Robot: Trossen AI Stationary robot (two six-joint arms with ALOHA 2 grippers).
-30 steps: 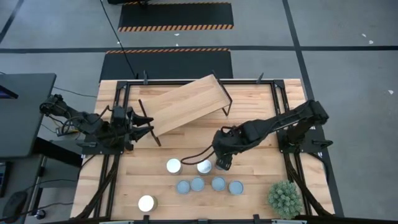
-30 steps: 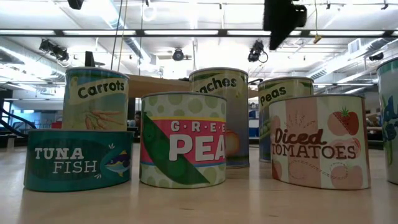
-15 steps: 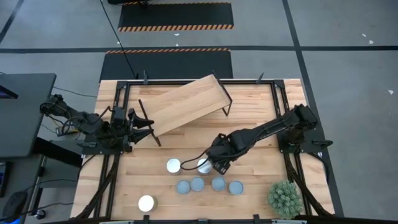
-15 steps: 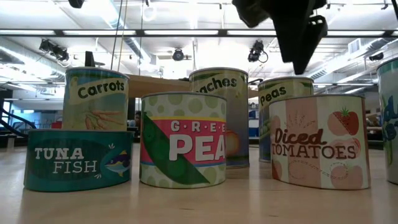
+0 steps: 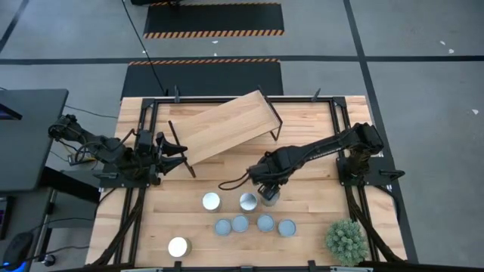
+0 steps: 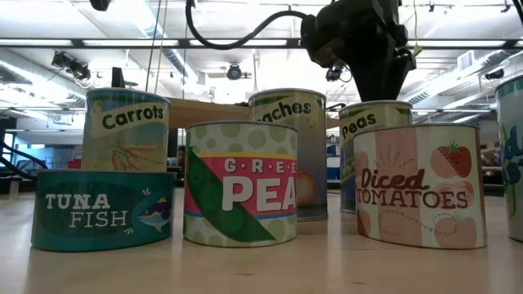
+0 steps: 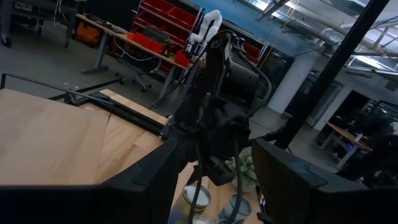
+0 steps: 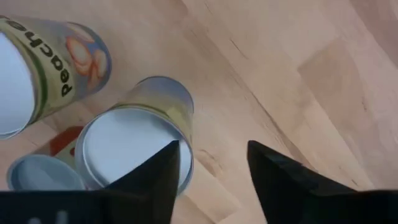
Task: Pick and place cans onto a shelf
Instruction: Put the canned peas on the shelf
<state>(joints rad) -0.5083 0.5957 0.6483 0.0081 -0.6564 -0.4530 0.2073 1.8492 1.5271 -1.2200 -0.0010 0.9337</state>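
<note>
Several cans stand upright on their bases on the wooden table. Three white-topped ones, the carrots can, the peaches can (image 5: 211, 201) and the peas can (image 5: 248, 202), stand behind a row of low blue-grey-topped cans (image 5: 240, 224). Another white-topped can (image 5: 178, 246) stands near the front edge. My right gripper (image 5: 268, 196) points down, open, just above and beside the peas can (image 8: 127, 146); in the low view its fingers (image 6: 382, 90) hang right over that can's top (image 6: 372, 104). My left gripper (image 5: 180, 155) waits open and level by the left end of the shelf (image 5: 227, 125), which stands tilted on thin black legs.
A green spiky potted plant (image 5: 346, 240) stands at the near right corner. In the low view the diced tomatoes can (image 6: 421, 186), the green peas can (image 6: 239, 184) and the tuna can (image 6: 102, 208) stand in front. Bare wood lies between the shelf and the cans.
My right gripper has come down from above toward the peas can, shifting a little across the table and turning about its wrist as it sank. The cans and the shelf have stayed where they were.
</note>
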